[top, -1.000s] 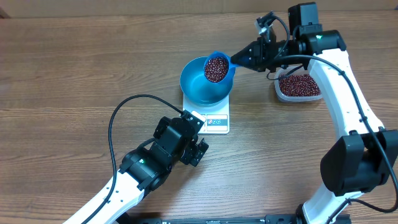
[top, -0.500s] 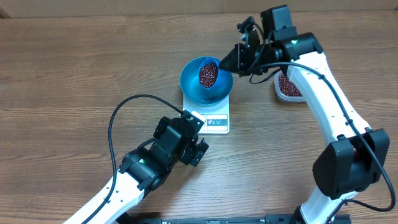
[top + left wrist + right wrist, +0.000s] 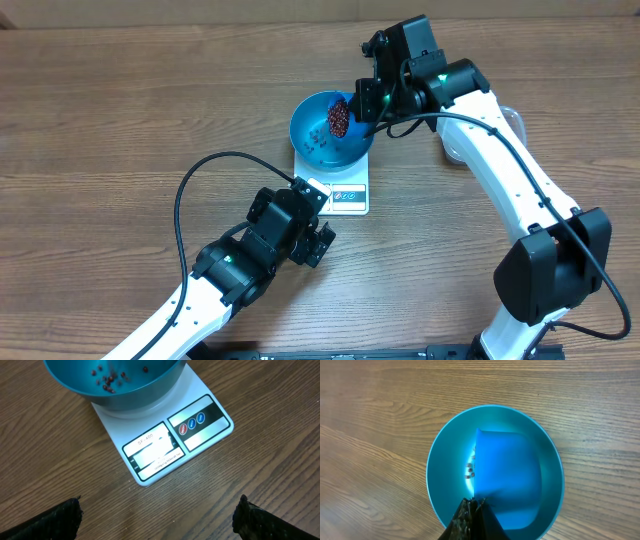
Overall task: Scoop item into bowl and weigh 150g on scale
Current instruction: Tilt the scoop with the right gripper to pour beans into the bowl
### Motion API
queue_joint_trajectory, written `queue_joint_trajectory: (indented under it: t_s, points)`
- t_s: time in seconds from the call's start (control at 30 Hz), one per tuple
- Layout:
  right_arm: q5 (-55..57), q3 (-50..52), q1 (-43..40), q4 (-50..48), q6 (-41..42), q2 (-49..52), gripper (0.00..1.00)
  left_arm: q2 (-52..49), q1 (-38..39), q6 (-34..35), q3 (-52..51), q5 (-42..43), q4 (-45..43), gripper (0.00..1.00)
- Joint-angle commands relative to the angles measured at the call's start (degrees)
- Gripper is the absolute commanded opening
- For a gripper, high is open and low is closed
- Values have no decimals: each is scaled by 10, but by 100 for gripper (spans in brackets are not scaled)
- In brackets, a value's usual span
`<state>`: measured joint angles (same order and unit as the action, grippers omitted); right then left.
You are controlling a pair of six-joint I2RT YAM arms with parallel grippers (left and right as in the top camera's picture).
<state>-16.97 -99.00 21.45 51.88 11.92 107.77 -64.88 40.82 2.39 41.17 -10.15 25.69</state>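
Note:
The blue bowl stands on the white scale. My right gripper is shut on the handle of a small blue scoop, which is tipped steeply over the bowl. Dark red-brown beans spill from it. In the right wrist view the scoop's underside covers most of the bowl, with the gripper closed at its handle. My left gripper stands open on the near side of the scale, holding nothing. A few beans lie in the bowl.
A clear plastic tub sits at the back right, mostly hidden behind my right arm. A black cable loops over the wood left of my left arm. The scale's display and buttons face my left gripper.
My right gripper has moved the loaded scoop slightly leftward over the bowl and tipped it; beans now fall in. The left arm has not moved.

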Motion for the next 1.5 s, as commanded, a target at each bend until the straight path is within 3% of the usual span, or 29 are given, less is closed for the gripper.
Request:
queue_joint_trajectory:
  t_s: [0.0, 0.53, 1.47]
  points:
    - [29, -20, 14, -6, -21, -2, 4, 4, -3, -11, -7, -8, -2, 100]
    - [167, -20, 71, 14, -50, -2, 4, 4, -3, -11, -7, -8, -2, 100]
    - [290, -20, 133, 25, -65, -3, 4, 4, -3, -11, -7, -8, -2, 100]
